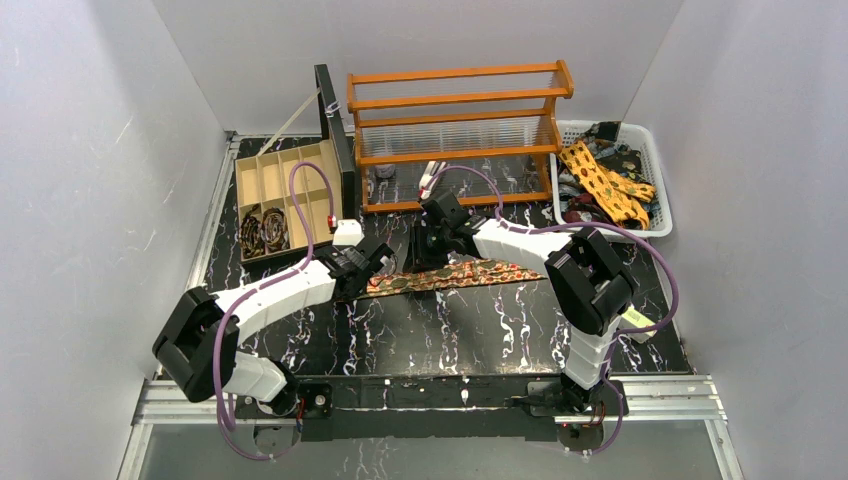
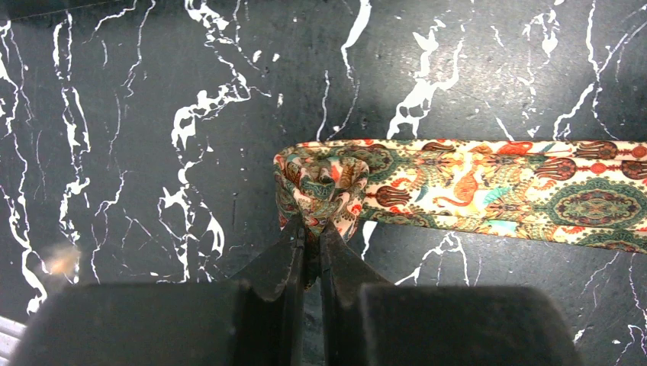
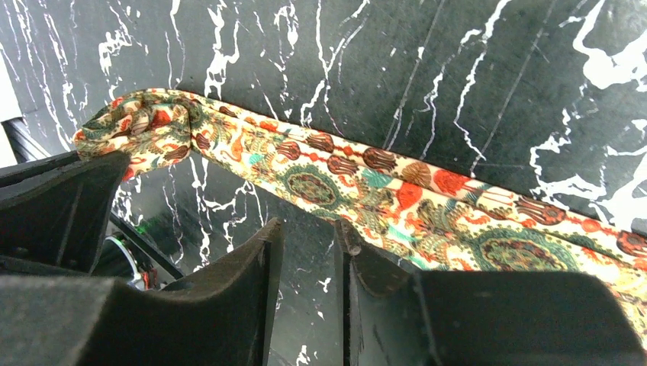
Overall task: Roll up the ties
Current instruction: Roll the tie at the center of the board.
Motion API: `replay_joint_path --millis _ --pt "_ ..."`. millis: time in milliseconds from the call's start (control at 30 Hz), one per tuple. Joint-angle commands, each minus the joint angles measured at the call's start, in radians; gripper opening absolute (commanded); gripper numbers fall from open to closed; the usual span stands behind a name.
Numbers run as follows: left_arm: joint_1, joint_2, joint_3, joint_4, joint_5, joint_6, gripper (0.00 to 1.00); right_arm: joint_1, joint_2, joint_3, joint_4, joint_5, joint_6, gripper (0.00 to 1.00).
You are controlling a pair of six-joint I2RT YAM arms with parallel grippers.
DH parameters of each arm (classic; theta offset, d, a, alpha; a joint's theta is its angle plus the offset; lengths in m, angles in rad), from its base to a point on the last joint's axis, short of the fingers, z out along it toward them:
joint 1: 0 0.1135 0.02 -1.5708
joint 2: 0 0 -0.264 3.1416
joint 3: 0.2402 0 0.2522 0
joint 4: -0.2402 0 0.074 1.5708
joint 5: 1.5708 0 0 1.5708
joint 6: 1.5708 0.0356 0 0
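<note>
Two grippers: the left gripper (image 2: pixel 313 230) clamps the curled end of the tie (image 2: pixel 488 187); the right gripper (image 3: pixel 307 229) hangs barely parted, empty, beside the flat strip on the table (image 2: pixel 137 69). A slack pinch could let the curl unwind.

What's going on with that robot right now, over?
Left gripper: jaws shut on the tie, end curled over. Right gripper: jaws slightly apart, empty, beside it. Nothing blocking.

Centre of frame: tie (image 1: pixel 450 277) flat on table (image 1: pixel 450 340), rolled left end pinched in left gripper (image 2: pixel 311 229). Upper left: compartment box (image 1: pixel 285 195). Top centre, behind tie: wooden rack (image 1: pixel 455 130). Upper right: basket (image 1: pixel 662 190) holding more ties (image 1: pixel 605 185).
</note>
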Motion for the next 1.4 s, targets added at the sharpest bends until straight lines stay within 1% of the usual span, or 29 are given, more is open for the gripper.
replay_joint_path --millis 0,100,267,367,633,833,967,1033,1100,1167,1233,1300,1367 --pt "-0.032 0.040 0.046 0.002 -0.056 -0.023 0.00 -0.014 -0.058 -0.020 0.016 0.007 0.007 0.39" --pt "-0.047 0.051 0.062 -0.016 -0.087 -0.026 0.00 -0.021 -0.062 -0.024 0.017 0.007 0.009 0.39" --pt "-0.049 0.031 0.085 -0.099 -0.167 -0.042 0.00 -0.021 -0.059 -0.029 0.024 -0.005 0.011 0.40" --pt "-0.049 0.023 0.088 -0.114 -0.189 -0.036 0.00 -0.023 -0.052 -0.032 0.032 -0.018 0.018 0.40" --pt "-0.057 0.110 0.100 -0.122 -0.205 -0.049 0.00 -0.026 -0.054 -0.036 0.034 -0.023 0.019 0.40" --pt "-0.092 0.177 0.139 -0.104 -0.210 -0.052 0.00 -0.042 -0.063 -0.057 0.042 -0.024 0.026 0.40" --pt "-0.114 0.212 0.151 -0.076 -0.178 -0.051 0.00 -0.062 -0.076 -0.078 0.045 -0.023 0.037 0.43" --pt "-0.125 0.223 0.155 -0.052 -0.148 -0.050 0.00 -0.073 -0.088 -0.088 0.046 -0.016 0.038 0.46" --pt "-0.132 0.234 0.153 -0.026 -0.118 -0.041 0.04 -0.081 -0.097 -0.097 0.046 -0.011 0.038 0.49" --pt "-0.133 0.247 0.154 -0.003 -0.086 -0.037 0.11 -0.091 -0.105 -0.103 0.046 -0.012 0.038 0.51" --pt "-0.133 0.247 0.153 0.029 -0.045 -0.039 0.27 -0.101 -0.111 -0.108 0.045 -0.016 0.038 0.53" --pt "-0.133 0.227 0.149 0.080 0.012 -0.031 0.35 -0.109 -0.116 -0.112 0.045 -0.020 0.036 0.54" --pt "-0.133 0.187 0.145 0.133 0.079 -0.014 0.52 -0.116 -0.121 -0.116 0.040 -0.022 0.035 0.55"
